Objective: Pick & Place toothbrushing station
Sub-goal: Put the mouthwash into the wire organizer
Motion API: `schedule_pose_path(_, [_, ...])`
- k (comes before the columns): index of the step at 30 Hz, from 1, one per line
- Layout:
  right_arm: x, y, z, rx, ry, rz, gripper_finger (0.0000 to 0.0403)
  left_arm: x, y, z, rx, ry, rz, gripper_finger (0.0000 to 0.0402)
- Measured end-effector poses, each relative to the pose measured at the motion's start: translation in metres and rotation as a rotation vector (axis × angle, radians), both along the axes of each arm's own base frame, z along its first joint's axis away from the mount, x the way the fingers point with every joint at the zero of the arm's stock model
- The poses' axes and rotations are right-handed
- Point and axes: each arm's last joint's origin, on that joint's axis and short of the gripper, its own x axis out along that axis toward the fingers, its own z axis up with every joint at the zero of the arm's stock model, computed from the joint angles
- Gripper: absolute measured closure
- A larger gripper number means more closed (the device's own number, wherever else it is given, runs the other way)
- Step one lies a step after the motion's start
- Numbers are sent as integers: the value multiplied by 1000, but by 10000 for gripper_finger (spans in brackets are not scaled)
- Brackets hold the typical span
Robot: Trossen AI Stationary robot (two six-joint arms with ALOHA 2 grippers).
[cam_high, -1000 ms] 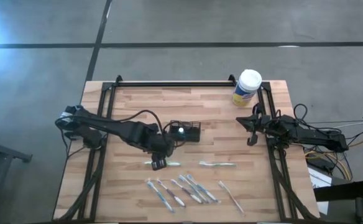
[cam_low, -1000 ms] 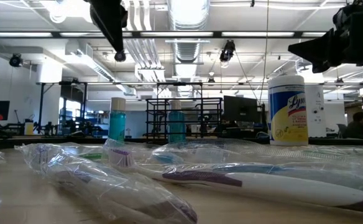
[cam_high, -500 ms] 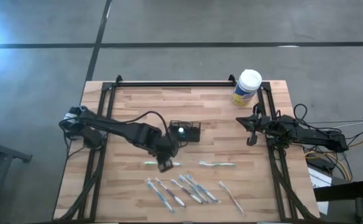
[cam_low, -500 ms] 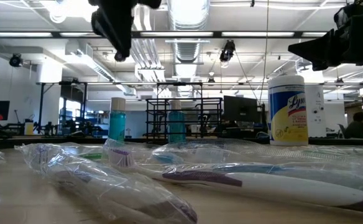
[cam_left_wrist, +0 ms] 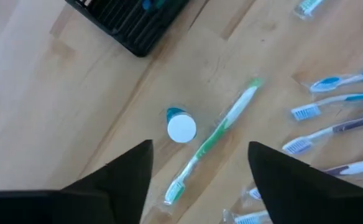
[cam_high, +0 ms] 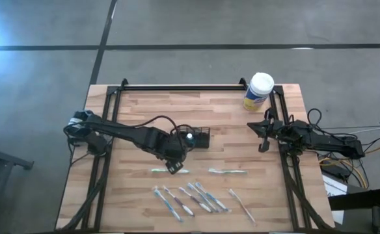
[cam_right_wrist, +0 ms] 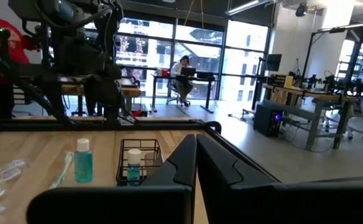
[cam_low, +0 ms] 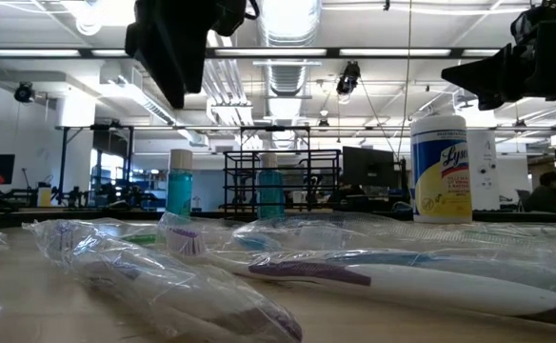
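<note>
The black wire basket point(cam_high: 195, 137) stands mid-table with a white-capped blue bottle point(cam_right_wrist: 133, 165) inside. A second such bottle point(cam_left_wrist: 181, 127) stands upright on the wood beside a wrapped green toothbrush point(cam_left_wrist: 215, 140). Several wrapped toothbrushes point(cam_high: 190, 198) lie near the front edge. My left gripper point(cam_left_wrist: 200, 180) hangs open above the standing bottle and green toothbrush, pointing steeply down and touching nothing; in the high view it covers the bottle. My right gripper point(cam_right_wrist: 196, 163) waits shut at the table's right side point(cam_high: 263, 144).
A white-lidded canister with a yellow label point(cam_high: 259, 91) stands at the far right corner. Another slim green-white item point(cam_high: 228, 171) lies right of the left gripper. Bare wood point(cam_high: 144, 110) stretches behind and left of the basket. Black frame rails run along the table's sides.
My left gripper has shifted slightly toward the basket, sunk a little and rolled about its pointing line. The bottle, green toothbrush and basket have stayed where they were.
</note>
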Motion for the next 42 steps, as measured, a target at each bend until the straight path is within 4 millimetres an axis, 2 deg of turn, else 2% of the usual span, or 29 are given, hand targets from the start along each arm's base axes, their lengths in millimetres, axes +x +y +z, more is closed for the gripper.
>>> schedule_pose_path(4, [0, 0, 1, -5, -13, -1, 394, 3, 3, -7, 11, 44, -28, 114])
schedule_pose_path(10, [0, 0, 3, -6, -24, -1, 394, 9, 5, -27, -25, 113, -49, 117])
schedule_pose_path(17, [0, 0, 2, -3, -23, 0, 394, 11, 7, -39, -28, 125, -45, 119])
schedule_pose_path(29, [0, 0, 2, -5, -22, -1, 394, 14, 12, -49, -42, 104, -27, 119])
schedule_pose_path(36, [0, 0, 2, -6, -22, -1, 394, 11, 13, -62, -47, 125, -13, 120])
schedule_pose_path(42, [0, 0, 2, -6, -22, -1, 394, 15, 13, -62, -54, 81, -18, 123])
